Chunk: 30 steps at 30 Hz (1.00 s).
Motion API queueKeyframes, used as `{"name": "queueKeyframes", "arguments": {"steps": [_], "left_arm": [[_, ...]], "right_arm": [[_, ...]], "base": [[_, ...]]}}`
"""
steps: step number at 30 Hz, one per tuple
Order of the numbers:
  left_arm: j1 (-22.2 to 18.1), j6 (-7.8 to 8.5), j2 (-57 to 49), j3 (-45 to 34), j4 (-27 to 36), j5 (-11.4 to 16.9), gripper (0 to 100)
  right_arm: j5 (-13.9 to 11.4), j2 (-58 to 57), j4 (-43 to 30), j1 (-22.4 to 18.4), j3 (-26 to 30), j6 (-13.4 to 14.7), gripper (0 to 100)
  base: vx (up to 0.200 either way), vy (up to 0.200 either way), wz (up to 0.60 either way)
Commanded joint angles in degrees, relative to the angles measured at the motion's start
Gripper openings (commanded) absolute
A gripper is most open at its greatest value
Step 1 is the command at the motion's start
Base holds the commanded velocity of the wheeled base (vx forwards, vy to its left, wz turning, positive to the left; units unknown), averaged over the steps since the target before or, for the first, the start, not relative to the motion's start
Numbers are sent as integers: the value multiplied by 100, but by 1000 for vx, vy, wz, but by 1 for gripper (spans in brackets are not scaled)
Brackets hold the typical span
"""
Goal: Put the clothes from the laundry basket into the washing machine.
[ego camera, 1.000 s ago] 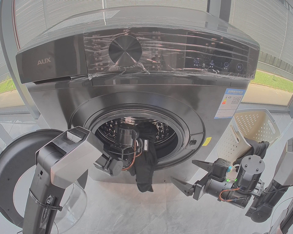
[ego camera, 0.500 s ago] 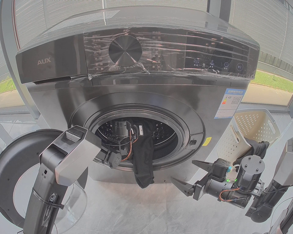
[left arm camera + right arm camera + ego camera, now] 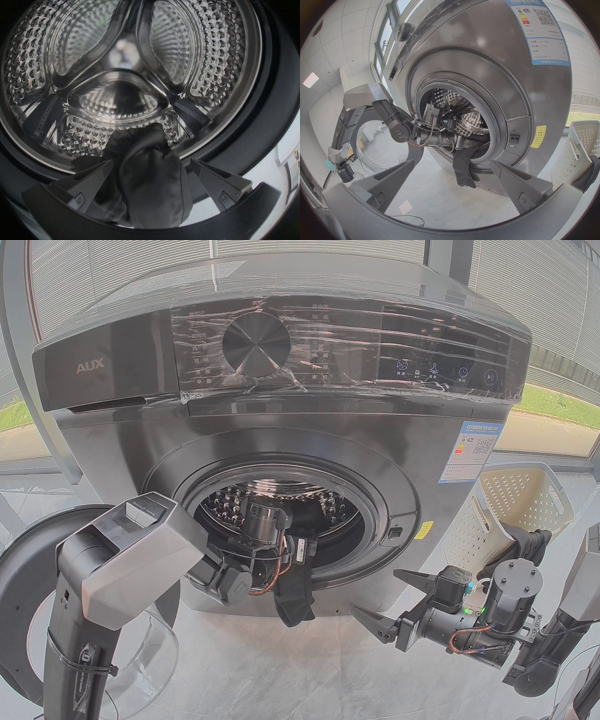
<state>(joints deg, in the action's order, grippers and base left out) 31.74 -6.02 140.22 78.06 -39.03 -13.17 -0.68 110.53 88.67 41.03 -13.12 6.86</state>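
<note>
Head view: grey brushed-metal washing machine [image 3: 300, 427], wrinkled plastic film over the control panel [image 3: 350, 346], round porthole open. Round door [image 3: 37, 590] with clear bowl-shaped glass swung out to the robot's left. Cream perforated plastic laundry basket [image 3: 531, 496] just right of the machine, dark cloth [image 3: 528, 543] draped over its rim. Shiny dimpled steel drum [image 3: 118, 100] with ribbed paddles. Soft black garment [image 3: 294, 599] slung over the porthole's rubber lip, part inside, tail hanging outside. At the porthole mouth, left gripper [image 3: 151, 162], fingers spread wide either side of the garment, not pinching it. Low before the machine, right gripper [image 3: 375, 590], fingers apart, holding nothing.
</note>
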Motion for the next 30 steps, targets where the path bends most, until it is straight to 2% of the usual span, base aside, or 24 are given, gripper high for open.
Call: {"name": "queueKeyframes", "arguments": {"steps": [1, 5, 14, 15, 20, 25, 30], "left_arm": [[78, 57, -179, -449, 19, 16, 100], [16, 136, -3, -537, -34, 16, 100], [-186, 128, 357, -326, -219, 25, 100], [-204, 128, 428, -291, -271, 42, 0], [-256, 119, 472, -247, -315, 60, 0], [-248, 22, 445, 8, -482, 60, 0], [-283, -277, 551, 860, -834, -55, 0]], "right_arm": [[-11, 3, 1, 1, 11, -1, 100], [-20, 3, 1, 1, 20, -1, 100], [-20, 12, 1, 1, 20, -1, 100], [-28, 12, 1, 1, 20, -1, 100], [-28, 12, 1, 1, 11, -1, 100], [-28, 12, 1, 1, 2, -1, 100], [-28, 12, 1, 1, 2, -1, 100]], "base": [[0, 0, 0], [0, 0, 0], [0, 0, 0], [0, 0, 0], [0, 0, 0], [0, 0, 0], [0, 0, 0]]}}
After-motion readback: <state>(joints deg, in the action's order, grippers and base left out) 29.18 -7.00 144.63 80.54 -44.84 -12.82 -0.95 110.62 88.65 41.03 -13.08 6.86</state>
